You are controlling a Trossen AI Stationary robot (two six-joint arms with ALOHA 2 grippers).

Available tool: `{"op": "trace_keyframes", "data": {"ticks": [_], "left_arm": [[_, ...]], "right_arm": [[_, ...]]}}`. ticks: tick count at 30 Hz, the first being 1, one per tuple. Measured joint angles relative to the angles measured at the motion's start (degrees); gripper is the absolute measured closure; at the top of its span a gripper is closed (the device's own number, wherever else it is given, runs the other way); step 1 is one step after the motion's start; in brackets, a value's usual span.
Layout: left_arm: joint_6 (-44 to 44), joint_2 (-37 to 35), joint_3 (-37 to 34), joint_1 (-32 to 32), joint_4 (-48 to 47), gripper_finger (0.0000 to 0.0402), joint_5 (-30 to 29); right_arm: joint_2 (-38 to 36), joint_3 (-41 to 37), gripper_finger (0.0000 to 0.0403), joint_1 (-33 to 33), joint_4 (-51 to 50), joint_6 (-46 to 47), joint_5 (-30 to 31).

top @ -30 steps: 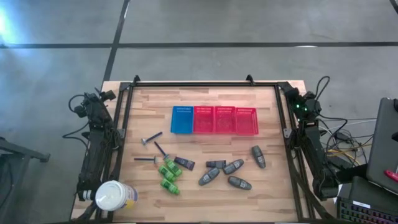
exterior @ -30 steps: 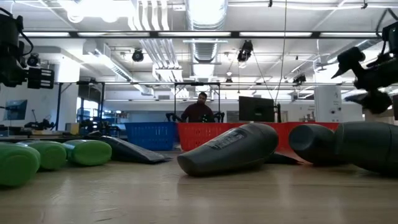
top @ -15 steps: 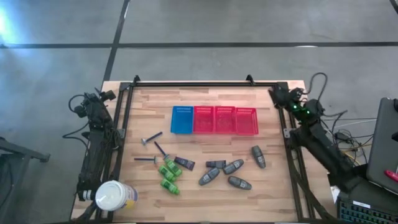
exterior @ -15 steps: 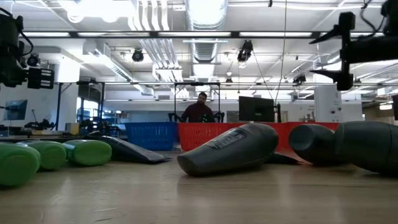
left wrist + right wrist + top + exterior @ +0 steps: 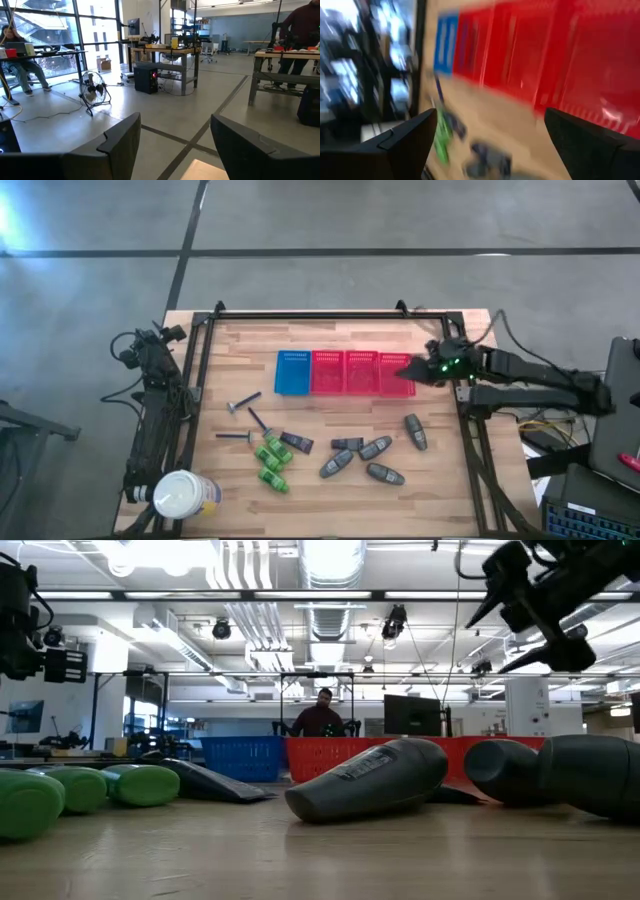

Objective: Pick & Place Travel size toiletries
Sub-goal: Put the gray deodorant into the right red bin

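The toiletries lie loose on the near half of the table: green bottles (image 5: 271, 463), grey oval containers (image 5: 376, 447) (image 5: 415, 431), dark tubes (image 5: 297, 443) and razors (image 5: 243, 402). In the low view a grey container (image 5: 370, 778) and the green bottles (image 5: 75, 790) lie on their sides. My right gripper (image 5: 413, 374) hangs open in the air beside the rightmost red basket (image 5: 396, 374), pointing toward the table's left; it also shows in the low view (image 5: 540, 595) and the right wrist view (image 5: 495, 150). My left gripper (image 5: 175, 150) is open, parked off the table's left edge (image 5: 135, 352).
A blue basket (image 5: 293, 372) and three red baskets stand in a row across the table's far half. A large white jar (image 5: 186, 494) sits at the near left corner. A dark frame (image 5: 330, 315) borders the table. A person (image 5: 322, 716) stands in the room behind.
My right arm has unfolded from its rest along the table's right edge, risen, and swung toward the table's left, bringing its gripper over the table beside the rightmost red basket. The gripper has turned toward the table's left. The toiletries have stayed where they were.
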Motion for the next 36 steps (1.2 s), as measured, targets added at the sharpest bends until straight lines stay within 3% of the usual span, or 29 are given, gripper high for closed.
{"op": "trace_keyframes", "data": {"ticks": [5, 9, 14, 20, 26, 36], "left_arm": [[0.0, 0.0, 0.0, 0.0, 0.0, 0.0156, 0.0], [0.0, 0.0, 0.0, 0.0, 0.0, 0.0156, 0.0], [0.0, 0.0, 0.0, 0.0, 0.0, 0.0156, 0.0], [0.0, 0.0, 0.0, 0.0, 0.0, 0.0156, 0.0], [0.0, 0.0, 0.0, 0.0, 0.0, 0.0156, 0.0], [0.0, 0.0, 0.0, 0.0, 0.0, 0.0156, 0.0]], "right_arm": [[10.0, 4.8, 0.0039, 10.1, -8.0, -1.8, 5.6], [17.7, 7.0, 0.0039, 13.0, -8.7, -1.2, 7.1], [25.6, 10.9, 0.0039, 14.9, -9.5, -6.5, 3.1], [32.6, 13.9, 0.0039, 16.0, -17.1, -5.9, -1.4], [38.1, 13.8, 0.0039, 17.1, -23.3, -5.3, -11.8], [41.9, 13.6, 0.0039, 20.8, -26.1, 0.9, -12.3]]}}
